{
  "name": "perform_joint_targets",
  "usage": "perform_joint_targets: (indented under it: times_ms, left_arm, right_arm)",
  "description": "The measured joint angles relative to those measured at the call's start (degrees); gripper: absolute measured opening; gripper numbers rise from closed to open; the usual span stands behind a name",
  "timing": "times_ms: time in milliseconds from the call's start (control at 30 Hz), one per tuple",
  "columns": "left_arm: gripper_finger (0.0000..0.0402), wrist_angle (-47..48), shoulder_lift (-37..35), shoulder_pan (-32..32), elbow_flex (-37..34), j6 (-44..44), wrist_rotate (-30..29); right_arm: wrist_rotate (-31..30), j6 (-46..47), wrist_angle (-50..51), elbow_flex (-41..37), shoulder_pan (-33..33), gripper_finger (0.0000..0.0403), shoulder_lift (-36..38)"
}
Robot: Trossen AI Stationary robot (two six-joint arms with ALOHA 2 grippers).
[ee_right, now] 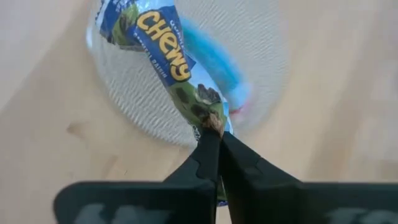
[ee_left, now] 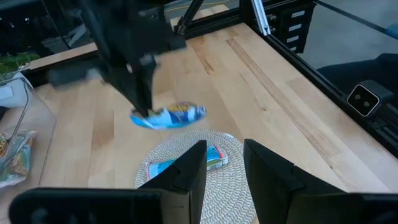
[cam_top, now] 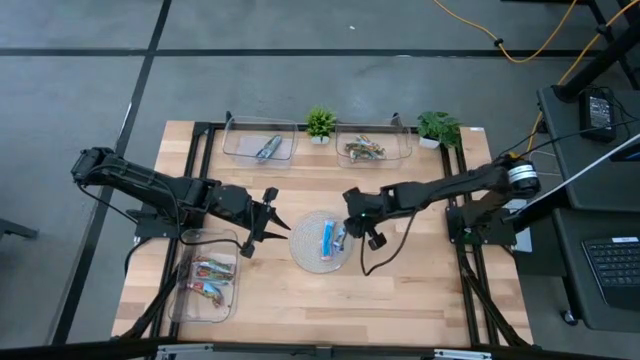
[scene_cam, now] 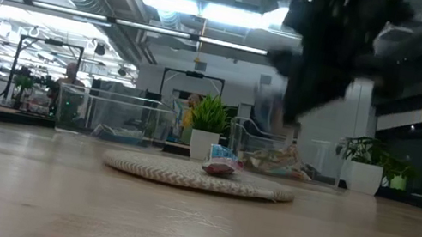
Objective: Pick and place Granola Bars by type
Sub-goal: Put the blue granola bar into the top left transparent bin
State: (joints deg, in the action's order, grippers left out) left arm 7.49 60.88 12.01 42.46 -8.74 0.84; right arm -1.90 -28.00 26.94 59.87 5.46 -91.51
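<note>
1. Counter (cam_top: 400,300): light wood top on a dark frame, with both arms reaching in over the middle.
2. Left arm comes in from the left. The left pincer (cam_top: 272,222) sits just left of the round woven mat (cam_top: 305,258); its fingers (ee_left: 186,171) are spread a little and hold nothing.
3. Right arm comes in from the right. The right pincer (cam_top: 347,233) is over the mat's right edge, fingers (ee_right: 208,158) pressed together on one end of a blue granola bar (ee_right: 165,62). The bar hangs lifted clear above the mat, and "Chewy" is readable on the wrapper.
4. Clear trays: the far-left tray (cam_top: 238,150) holds one blue/silver bar (cam_top: 268,149). The far-right tray (cam_top: 400,148) holds a few green/yellowish bars (cam_top: 362,150). The near-left tray (cam_top: 182,300) holds three red/multicoloured bars (cam_top: 210,280).
5. Mat: at counter centre, between the two pincers.
6. Two small potted plants stand on the far edge: one (cam_top: 320,124) between the two far trays, the other (cam_top: 438,128) at the far-right corner.
7. A second blue bar (ee_left: 214,157) lies flat on the mat, under the lifted one and beside it. In the low view its end (scene_cam: 222,167) sits on the mat with a gap to the pincer above.
</note>
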Motion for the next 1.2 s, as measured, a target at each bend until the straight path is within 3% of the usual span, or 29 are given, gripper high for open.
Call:
perform_joint_targets:
  times_ms: [300, 467, 833, 967, 1033, 1200]
  left_arm:
    - [0.0100, -5.3, 1.6, 0.0, 0.0, -8.5, -5.9]
    - [0.0100, -11.3, 5.0, 0.0, 0.0, -16.0, -5.8]
    - [0.0100, -19.1, 10.5, -0.2, 0.0, -21.2, -11.8]
    - [0.0105, -23.5, 11.1, -0.2, 0.0, -23.2, -18.9]
    - [0.0114, -24.1, 11.1, -0.2, 0.0, -25.0, -21.0]
    - [0.0157, -24.4, 11.2, -0.2, 0.0, -27.0, -19.4]
  right_arm:
    - [-1.9, 11.3, -0.4, 5.2, -3.1, 0.0005, 10.9]
    - [-0.3, 12.9, -1.7, 5.2, -5.6, 0.0013, 14.2]
    - [0.6, 12.5, -2.9, 5.2, -7.6, 0.0011, 15.0]
    - [0.6, 12.3, -3.1, 5.2, -7.6, 0.0011, 15.0]
    - [0.6, 12.2, -3.1, 5.2, -7.6, 0.0008, 15.0]
    - [2.2, 11.3, -3.1, 5.2, -7.6, 0.0008, 15.0]
